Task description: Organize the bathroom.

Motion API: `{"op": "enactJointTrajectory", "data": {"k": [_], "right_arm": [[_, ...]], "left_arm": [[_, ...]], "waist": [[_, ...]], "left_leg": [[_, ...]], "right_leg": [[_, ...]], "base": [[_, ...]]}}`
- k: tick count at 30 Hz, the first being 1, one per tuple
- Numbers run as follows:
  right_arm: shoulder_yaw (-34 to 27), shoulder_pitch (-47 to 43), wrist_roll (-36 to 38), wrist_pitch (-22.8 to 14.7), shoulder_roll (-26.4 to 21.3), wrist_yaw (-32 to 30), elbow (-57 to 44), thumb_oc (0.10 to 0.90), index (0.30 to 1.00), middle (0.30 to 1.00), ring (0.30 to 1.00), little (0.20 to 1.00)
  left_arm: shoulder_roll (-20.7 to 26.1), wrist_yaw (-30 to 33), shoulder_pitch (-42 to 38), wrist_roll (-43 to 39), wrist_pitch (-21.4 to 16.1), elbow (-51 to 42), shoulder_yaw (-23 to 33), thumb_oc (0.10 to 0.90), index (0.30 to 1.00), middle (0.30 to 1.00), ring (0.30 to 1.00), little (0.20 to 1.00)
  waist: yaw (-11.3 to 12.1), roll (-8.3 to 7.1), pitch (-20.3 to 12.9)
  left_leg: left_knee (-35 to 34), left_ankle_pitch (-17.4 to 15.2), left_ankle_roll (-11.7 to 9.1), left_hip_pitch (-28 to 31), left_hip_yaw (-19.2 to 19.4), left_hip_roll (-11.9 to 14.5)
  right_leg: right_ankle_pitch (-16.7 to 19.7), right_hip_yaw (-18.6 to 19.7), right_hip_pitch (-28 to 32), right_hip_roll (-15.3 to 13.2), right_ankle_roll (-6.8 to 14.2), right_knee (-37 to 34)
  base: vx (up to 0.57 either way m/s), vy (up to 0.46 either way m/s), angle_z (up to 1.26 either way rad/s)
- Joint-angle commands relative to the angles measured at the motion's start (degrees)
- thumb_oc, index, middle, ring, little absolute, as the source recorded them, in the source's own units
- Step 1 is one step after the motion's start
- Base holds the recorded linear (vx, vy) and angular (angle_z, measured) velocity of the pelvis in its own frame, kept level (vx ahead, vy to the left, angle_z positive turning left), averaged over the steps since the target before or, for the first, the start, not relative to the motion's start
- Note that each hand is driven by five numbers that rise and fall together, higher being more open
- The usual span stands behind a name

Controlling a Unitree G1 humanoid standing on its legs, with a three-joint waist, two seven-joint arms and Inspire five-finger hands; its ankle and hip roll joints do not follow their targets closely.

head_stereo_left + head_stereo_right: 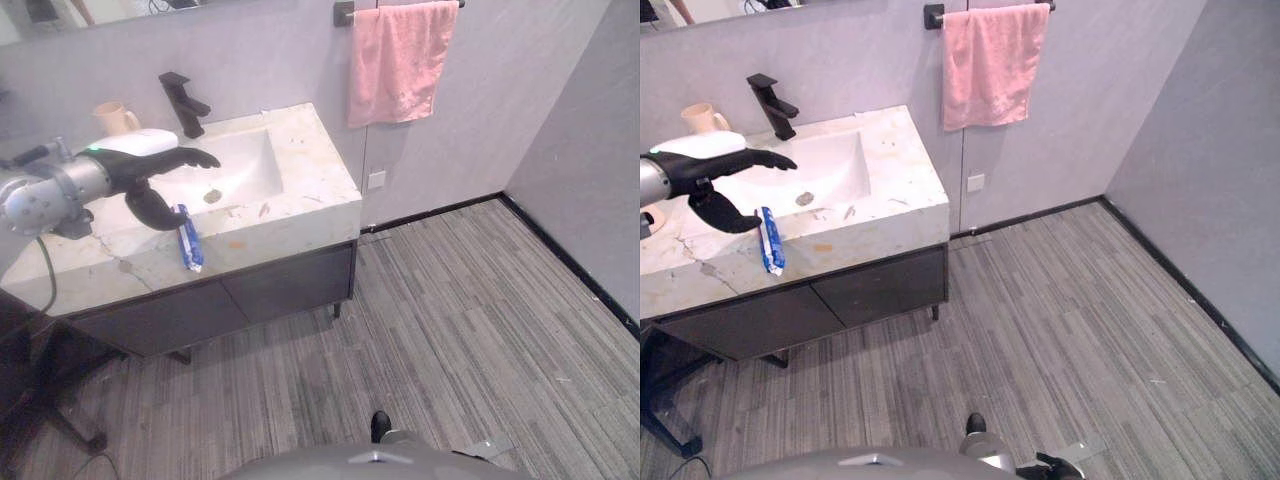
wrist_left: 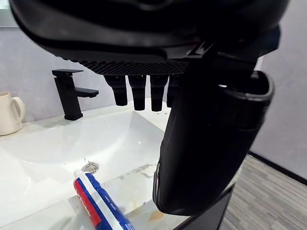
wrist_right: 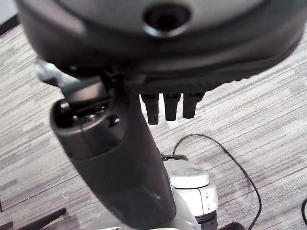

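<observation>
Our left hand (image 1: 150, 170) hovers over the pale marble-patterned table (image 1: 300, 170), fingers stretched out straight toward the sink and the thumb angled down, gripping nothing. Just below the thumb we see the blue, red and white toothpaste tube (image 1: 188, 238) lying flat on the table's front strip, between the basin and the front edge, with its white cap end pointing toward the basin. The white rectangular sink basin (image 1: 240, 165) is sunk into the stone top, smooth and glossy, with a round metal drain (image 2: 90, 167) in its floor. Behind it stands the matte black angular faucet (image 1: 184, 103), and beside that, nearer the wall, a cream ceramic mug with a handle (image 1: 116, 119). A soft pink terry towel (image 1: 398, 62) hangs folded over a bar on the grey wall, well apart from the hand. Under the stone top sits a dark cabinet (image 1: 240, 295), standing on grey striped floor planks (image 1: 470, 330). Our right hand (image 3: 165, 108) hangs over the floor with straight, relaxed fingers.
</observation>
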Motion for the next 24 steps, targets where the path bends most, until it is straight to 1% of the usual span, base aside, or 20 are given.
{"op": "enactJointTrajectory", "data": {"k": [1, 2, 3, 5, 6, 8, 9, 10, 12, 13, 15, 16, 17, 18, 20, 21, 22, 23, 24], "right_arm": [[-1.5, -2.4, 2.3, -0.3, -1.6, 0.2, 0.8, 0.800, 0.900, 0.900, 0.900, 0.900], [-1.4, -2.5, 2.6, -0.3, -1.6, 0.1, 0.9, 0.800, 0.900, 0.900, 0.900, 0.900], [-1.4, -2.6, 3.1, -0.6, -1.4, 0.0, 1.0, 0.800, 0.900, 0.900, 0.900, 0.900], [-1.6, -2.8, 3.4, -0.6, -1.3, 0.0, 1.0, 0.800, 0.900, 0.900, 0.900, 0.900], [-1.7, -2.9, 3.7, -0.6, -1.1, -0.3, 1.0, 0.800, 0.900, 0.900, 0.900, 0.900], [-1.6, -3.0, 4.0, -0.6, -1.1, -0.5, 0.8, 0.800, 0.900, 0.900, 0.900, 0.900], [-1.6, -3.1, 4.4, -0.5, -0.9, -0.8, 0.6, 0.800, 0.900, 0.900, 0.900, 0.900], [-1.8, -3.3, 5.0, -0.4, -0.5, -1.2, 0.6, 0.800, 0.900, 0.900, 0.900, 0.900], [-1.6, -3.4, 5.1, -0.4, -0.4, -1.3, 0.6, 0.800, 0.900, 0.900, 0.900, 0.900], [-2.0, -3.2, 5.1, -0.6, -0.1, -1.4, 0.6, 0.800, 0.900, 0.900, 0.900, 0.900], [-2.0, -3.1, 5.2, -0.8, 0.0, -1.3, 0.7, 0.800, 0.900, 0.900, 0.900, 0.900], [-2.0, -3.2, 5.4, -0.9, 0.1, -1.4, 0.8, 0.800, 0.900, 0.900, 0.900, 0.900], [-1.9, -3.3, 5.3, -1.1, 0.1, -1.3, 0.9, 0.800, 0.900, 0.900, 0.900, 0.900], [-2.1, -3.5, 5.5, -1.4, 0.3, -1.3, 1.2, 0.800, 0.900, 0.900, 0.900, 0.900], [-1.9, -3.6, 5.7, -1.6, 0.3, -1.3, 1.4, 0.800, 0.900, 0.900, 0.900, 0.900], [-1.7, -3.8, 5.9, -2.0, 0.4, -1.3, 1.7, 0.800, 0.900, 0.900, 0.900, 0.900], [-1.7, -3.9, 5.9, -2.1, 0.4, -1.3, 1.8, 0.800, 0.900, 0.900, 0.900, 0.900], [-1.7, -3.8, 5.7, -2.2, 0.5, -1.3, 1.7, 0.800, 0.900, 0.900, 0.900, 0.900], [-1.6, -3.8, 5.7, -2.3, 0.5, -1.4, 1.6, 0.800, 0.900, 0.900, 0.900, 0.900]], "left_arm": [[3.5, 5.1, -1.8, -3.9, 5.5, 1.4, 13.9, 0.800, 0.900, 0.900, 0.900, 0.900], [3.3, 4.9, -0.9, -4.3, 7.1, 0.3, 14.9, 0.800, 0.900, 0.900, 0.900, 0.900], [2.9, 6.0, 0.2, -4.0, 9.9, -1.3, 16.5, 0.800, 0.900, 0.900, 0.900, 0.900], [2.7, 4.9, 1.3, -6.0, 12.1, -2.4, 17.9, 0.800, 0.900, 0.900, 0.900, 0.900], [2.2, 4.8, 2.6, -7.7, 14.6, -4.0, 19.6, 0.800, 0.900, 0.900, 0.900, 0.900], [2.0, 4.9, 4.1, -9.2, 15.7, -5.1, 21.2, 0.800, 0.900, 0.900, 0.900, 0.900], [1.3, 5.2, 5.2, -11.9, 17.4, -6.2, 22.3, 0.800, 0.900, 0.900, 0.900, 0.900], [-0.4, 7.0, 8.6, -14.6, 20.0, -9.9, 26.1, 0.800, 0.900, 0.900, 0.900, 0.900], [-1.1, 8.2, 10.8, -17.2, 20.5, -11.3, 28.5, 0.800, 0.900, 0.900, 0.900, 0.900], [-3.4, 9.2, 14.6, -19.9, 20.8, -14.6, 31.7, 0.800, 0.900, 0.900, 0.900, 0.900], [-4.5, 9.6, 17.0, -22.2, 21.0, -16.3, 33.7, 0.800, 0.900, 0.900, 0.900, 0.900], [-7.2, 10.0, 20.0, -24.2, 20.6, -18.4, 35.6, 0.800, 0.900, 0.900, 0.900, 0.900], [-7.9, 10.2, 20.8, -25.2, 20.8, -19.0, 36.1, 0.800, 0.900, 0.900, 0.900, 0.900], [-10.9, 10.8, 23.7, -26.2, 20.7, -21.3, 37.4, 0.800, 0.900, 0.900, 0.900, 0.900], [-12.8, 12.5, 25.6, -26.9, 21.1, -23.1, 38.4, 0.800, 0.900, 0.900, 0.900, 0.900], [-15.4, 13.4, 27.2, -28.7, 20.6, -24.0, 38.7, 0.800, 0.900, 0.900, 0.900, 0.900], [-16.8, 14.3, 28.1, -30.2, 20.7, -24.8, 39.3, 0.800, 0.900, 0.900, 0.900, 0.900], [-17.9, 14.9, 28.8, -30.4, 20.4, -25.2, 39.5, 0.800, 0.900, 0.900, 0.900, 0.900], [-20.3, 16.9, 30.0, -30.2, 19.6, -26.2, 39.4, 0.800, 0.900, 0.900, 0.900, 0.900]], "waist": [[0.5, 2.98, 0.3], [0.6, 2.91, 0.3], [0.8, 2.73, 0.4], [1.0, 2.61, 0.5], [1.4, 2.48, 0.5], [1.4, 2.50, 0.6], [1.7, 2.38, 0.8], [2.4, 2.12, 0.9], [2.5, 2.10, 1.0], [3.0, 1.92, 1.1], [3.2, 1.89, 1.2], [3.6, 1.75, 1.3], [3.6, 1.73, 1.4], [4.1, 1.57, 1.5], [4.4, 1.45, 1.6], [4.7, 1.27, 1.7], [4.9, 1.18, 1.7], [5.0, 1.10, 1.8], [5.1, 0.97, 1.8]], "left_leg": [[5.6, -2.9, 4.1, -3.7, 4.5, -3.5], [5.6, -2.9, 4.1, -3.7, 4.4, -3.5], [5.6, -2.8, 4.0, -3.7, 4.2, -3.4], [5.8, -2.8, 4.0, -3.7, 4.1, -3.3], [6.0, -2.7, 3.9, -3.9, 3.9, -3.3], [6.1, -2.8, 3.9, -4.0, 3.8, -3.2], [6.3, -2.8, 3.8, -4.0, 3.7, -3.2], [6.4, -2.8, 3.7, -4.0, 3.5, -3.2], [6.4, -2.7, 3.6, -4.0, 3.3, -3.2], [6.5, -2.8, 3.6, -4.1, 3.1, -3.1], [6.7, -2.8, 3.6, -4.1, 2.9, -3.0], [6.7, -2.8, 3.5, -4.1, 2.6, -3.0], [6.7, -2.8, 3.5, -4.1, 2.5, -3.0], [6.7, -2.8, 3.4, -4.1, 2.2, -3.0], [6.6, -2.7, 3.3, -4.1, 1.9, -2.9], [6.5, -2.6, 3.2, -4.0, 1.8, -2.8], [6.5, -2.5, 3.1, -4.0, 1.8, -2.8], [6.5, -2.5, 3.1, -4.0, 1.8, -2.8], [6.5, -2.5, 3.0, -4.1, 1.6, -2.7]], "right_leg": [[-10.7, 2.6, 0.6, 0.2, 7.4, 6.5], [-10.8, 2.6, 0.7, 0.3, 7.3, 6.5], [-10.8, 2.5, 0.8, 0.4, 7.2, 6.4], [-10.8, 2.4, 0.9, 0.5, 7.1, 6.4], [-10.8, 2.4, 0.9, 0.6, 6.9, 6.3], [-10.9, 2.3, 0.9, 0.6, 6.9, 6.3], [-11.0, 2.1, 1.0, 0.7, 6.8, 6.3], [-11.0, 2.0, 1.2, 0.8, 6.5, 6.0], [-11.0, 2.0, 1.3, 0.9, 6.4, 5.9], [-11.2, 1.9, 1.4, 1.0, 6.2, 5.9], [-11.3, 1.8, 1.5, 1.1, 6.1, 5.9], [-11.3, 1.6, 1.6, 1.2, 5.9, 5.8], [-11.3, 1.6, 1.7, 1.2, 5.8, 5.7], [-11.3, 1.4, 1.8, 1.4, 5.6, 5.4], [-11.3, 1.3, 2.0, 1.5, 5.5, 5.0], [-11.2, 1.1, 2.2, 1.6, 5.3, 4.6], [-11.1, 1.1, 2.3, 1.7, 5.2, 4.4], [-11.1, 1.0, 2.3, 1.7, 5.2, 4.2], [-11.1, 1.0, 2.4, 1.8, 5.1, 4.0]], "base": [[-0.02, -0.033, 0.02], [-0.02, -0.038, 0.03], [-0.03, -0.046, 0.04], [-0.03, -0.033, 0.04], [-0.03, -0.022, 0.03], [-0.04, -0.020, 0.04], [-0.07, -0.034, 0.07], [-0.07, -0.033, 0.06], [-0.06, -0.018, 0.04], [-0.06, -0.014, 0.07], [-0.06, -0.014, 0.10], [-0.05, -0.015, 0.11], [-0.08, -0.023, 0.10], [-0.06, -0.019, 0.06], [-0.05, -0.022, 0.05], [-0.05, -0.023, 0.07], [-0.05, -0.022, 0.07], [-0.04, -0.021, 0.03], [-0.05, -0.026, 0.02]]}}
